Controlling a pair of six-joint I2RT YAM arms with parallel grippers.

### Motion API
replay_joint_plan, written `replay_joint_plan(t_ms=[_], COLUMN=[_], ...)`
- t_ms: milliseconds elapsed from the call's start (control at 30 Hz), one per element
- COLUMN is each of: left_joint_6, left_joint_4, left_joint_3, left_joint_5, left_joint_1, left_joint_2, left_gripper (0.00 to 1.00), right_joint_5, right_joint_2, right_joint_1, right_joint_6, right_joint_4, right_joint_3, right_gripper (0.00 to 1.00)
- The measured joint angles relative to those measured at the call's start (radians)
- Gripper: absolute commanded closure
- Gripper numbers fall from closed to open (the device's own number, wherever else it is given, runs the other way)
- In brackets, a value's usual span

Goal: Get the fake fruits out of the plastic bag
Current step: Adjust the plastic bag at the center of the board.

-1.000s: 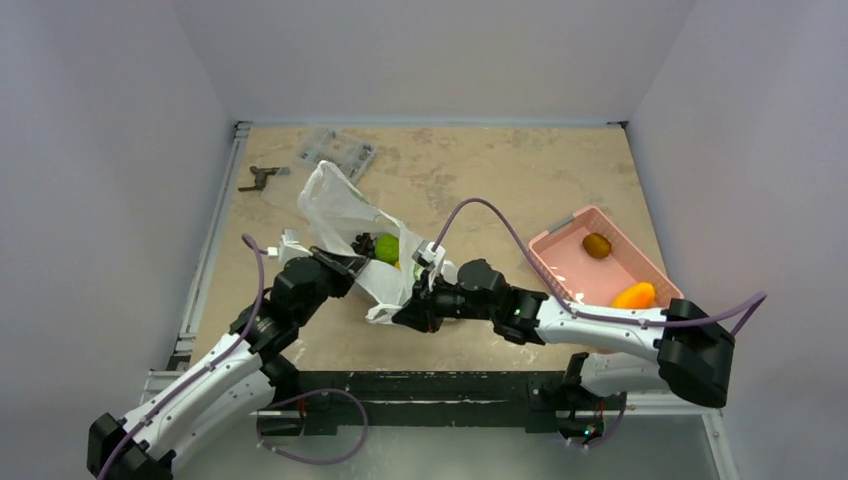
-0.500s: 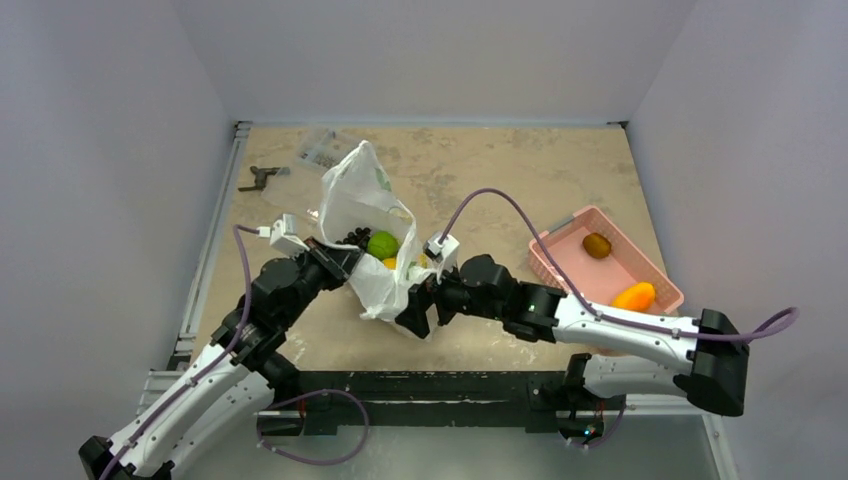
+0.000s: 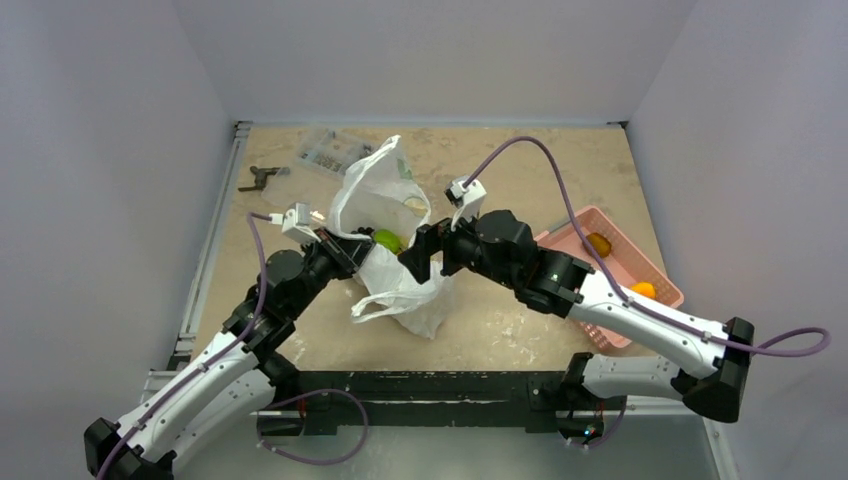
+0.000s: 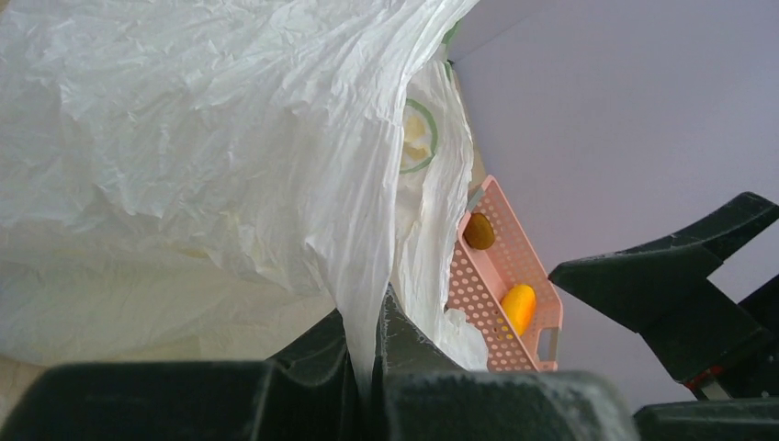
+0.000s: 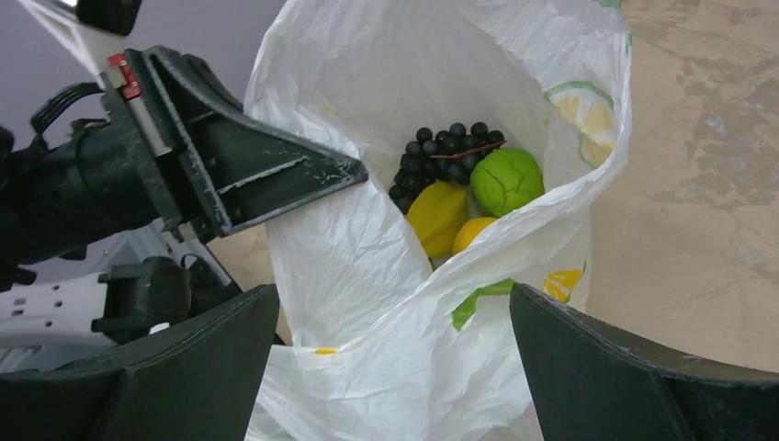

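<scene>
Now, bag pinched open, four fruits left inside.

From above, my left fingers [image 3: 347,256] and right fingers [image 3: 418,258] flank the plastic bag [image 3: 385,195], which stands raised over the bench [image 3: 500,170]. The pink basket [image 3: 645,258] holds two fruits, one brown fruit [image 3: 598,243] and one orange fruit [image 3: 645,290]. At my left wrist, the fingers are clamped on a single fold of bag film, which looks thin, limp and slippery. At my right wrist, the fingers are spread wide, gripping nothing, above the bag's mouth. Inside are one grape bunch [image 5: 445,147], one green fruit [image 5: 505,179] and two yellow fruits [image 5: 438,213]. I judge them light, hard and glossy, and I'd take the green one across its middle.
</scene>
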Motion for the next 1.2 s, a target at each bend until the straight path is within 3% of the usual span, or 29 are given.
replay_joint_plan(t_ms=[133, 233, 400, 500, 633, 767, 833, 967, 1033, 1100, 1200], left_joint_6=[0.001, 0.008, 0.014, 0.014, 0.014, 0.015, 0.016, 0.026, 0.037, 0.051, 0.079], left_joint_4=[0.018, 0.015, -0.009, -0.058, -0.134, -0.159, -0.176, -0.193, -0.198, -0.205, -0.226], left_joint_3=[0.001, 0.007, 0.045, 0.09, 0.156, 0.175, 0.18, 0.183, 0.183, 0.183, 0.183], left_joint_5=[0.002, 0.004, 0.0, -0.005, -0.006, 0.02, 0.045, 0.126, 0.188, 0.264, 0.346], left_joint_1=[0.0, 0.0, 0.0, 0.0, 0.0, 0.002, 0.013, 0.079, 0.127, 0.177, 0.214], left_joint_2=[0.022, 0.036, 0.057, 0.076, 0.087, 0.087, 0.088, 0.087, 0.087, 0.087, 0.086], left_gripper=[1.0, 1.0, 1.0, 1.0, 1.0, 1.0, 1.0, 1.0, 1.0, 1.0, 1.0], right_joint_5=[-0.04, -0.105, -0.211, -0.217, -0.116, -0.018, 0.005, 0.026, 0.015, 0.001, -0.011], right_joint_2=[0.068, 0.086, 0.086, 0.117, 0.227, 0.327, 0.335, 0.299, 0.206, 0.077, -0.06], right_joint_1=[-0.021, -0.014, 0.023, 0.042, 0.043, 0.042, 0.042, 0.042, 0.042, 0.042, 0.042], right_joint_6=[-0.018, -0.024, -0.009, 0.01, 0.034, 0.037, 0.037, 0.047, 0.053, 0.05, 0.041], right_joint_4=[0.018, 0.058, 0.221, 0.309, 0.426, 0.494, 0.498, 0.457, 0.416, 0.382, 0.327], right_joint_3=[0.017, -0.018, -0.194, -0.335, -0.462, -0.48, -0.47, -0.439, -0.45, -0.457, -0.426], right_gripper=[0.04, 0.38, 0.76, 0.84, 0.87, 0.85, 0.78, 0.44, 0.29, 0.05, 0.01])
